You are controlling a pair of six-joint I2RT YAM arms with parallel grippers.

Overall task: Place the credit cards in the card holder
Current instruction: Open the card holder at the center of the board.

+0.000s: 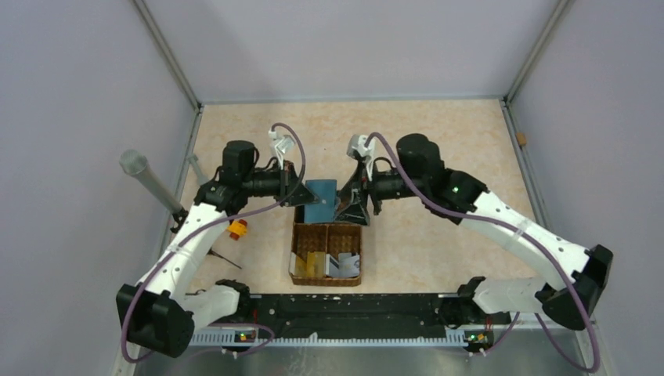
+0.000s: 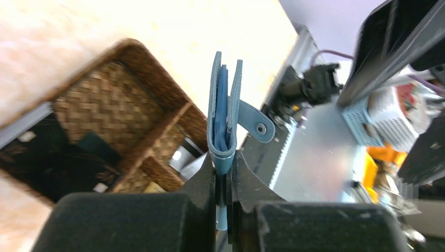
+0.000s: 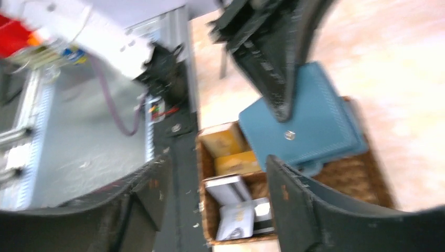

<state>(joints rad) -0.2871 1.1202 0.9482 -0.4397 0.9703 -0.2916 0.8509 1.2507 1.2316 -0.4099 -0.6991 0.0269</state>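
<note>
Your left gripper (image 2: pixel 223 173) is clamped on the folded spine of the teal card holder (image 2: pixel 223 110), whose open edges point toward your right gripper (image 1: pixel 352 206), its jaws apart just beside it. The holder is held above the far rim of the wicker basket (image 1: pixel 301 235), where gold and white-grey credit cards (image 1: pixel 315 263) lie in the near compartments. The 2 arms reach out and bend inward, wrists facing, over a beige marbled table (image 1: pixel 438 141) walled in pale lilac.

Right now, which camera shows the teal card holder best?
The left wrist view: the card holder is sharp, edge-on, pinched at its fold by the left gripper. The right wrist view shows its studded face, blurred; the top view shows only a small teal patch.
</note>
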